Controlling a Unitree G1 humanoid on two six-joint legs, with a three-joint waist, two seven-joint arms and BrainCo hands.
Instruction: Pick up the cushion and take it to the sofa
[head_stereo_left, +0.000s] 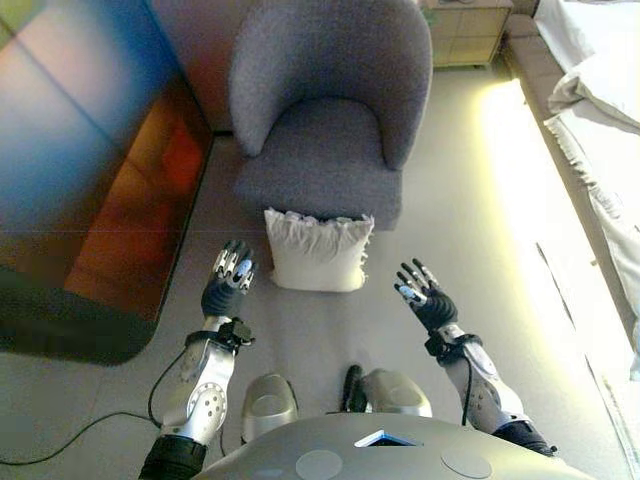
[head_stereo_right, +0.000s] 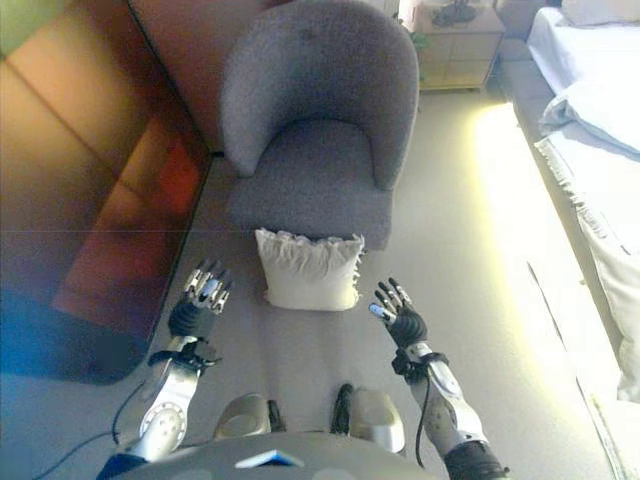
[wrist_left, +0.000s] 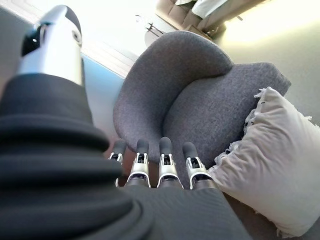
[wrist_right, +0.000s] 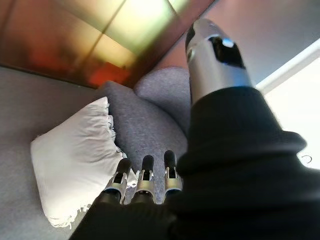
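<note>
A white cushion (head_stereo_left: 317, 251) with frilled edges stands on the grey floor, leaning against the front of a grey armchair sofa (head_stereo_left: 325, 110). My left hand (head_stereo_left: 228, 280) is raised to the cushion's left with straight fingers, a short gap away. On the cushion's right, my right hand (head_stereo_left: 427, 297) is raised the same way, fingers spread, also apart from it. The cushion (wrist_left: 272, 175) shows past the left hand's fingers (wrist_left: 165, 167), and the cushion (wrist_right: 77, 160) shows again beyond the right hand's fingers (wrist_right: 145, 177). Neither hand holds anything.
A dark reddish glossy panel (head_stereo_left: 110, 190) runs along the left. A bed with white bedding (head_stereo_left: 595, 110) lies at the right. A wooden bedside cabinet (head_stereo_left: 465, 30) stands behind the armchair. Grey carpet floor (head_stereo_left: 470, 200) stretches between armchair and bed.
</note>
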